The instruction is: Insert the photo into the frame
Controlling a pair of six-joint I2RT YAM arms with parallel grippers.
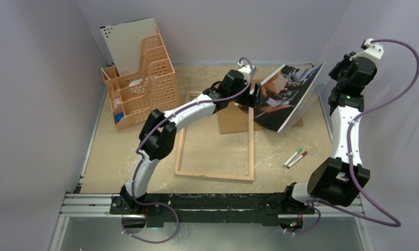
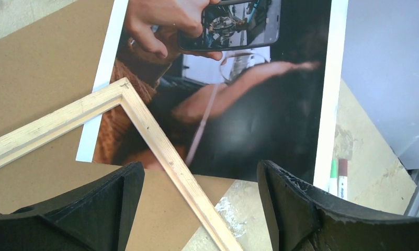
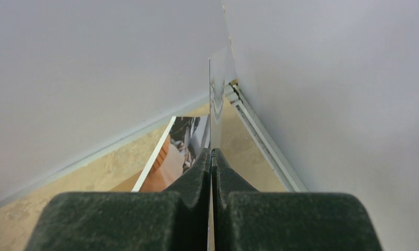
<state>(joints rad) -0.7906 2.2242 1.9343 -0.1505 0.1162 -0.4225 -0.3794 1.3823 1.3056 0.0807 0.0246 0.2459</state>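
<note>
Right gripper [image 3: 211, 151]: closed on the photo's raised edge, with the sheet pinched edge-on between the jaws.
Left gripper [image 2: 196, 172]: jaws wide apart and holding nothing, poised above the frame's far right corner.
Surface [image 1: 118, 157]: carries the frame, a brown backing sheet [image 1: 233, 123] and two markers [image 1: 295, 158].
Frame [image 1: 212, 175]: lies flat with the wood back rim up. The long axis runs near to far. The opening is unfilled.
Photo [image 1: 285, 97]: lifted at far right, printed side up and facing the left arm. It slopes down from the held edge to a low edge over the backing sheet. The long axis appears to run left to right, rising rightward. Contact with the frame corner cannot be told.
Progress: the photo is picked up but not inserted.
Remaining: align the photo's long axis with the frame's, lower it into the opening and release.
</note>
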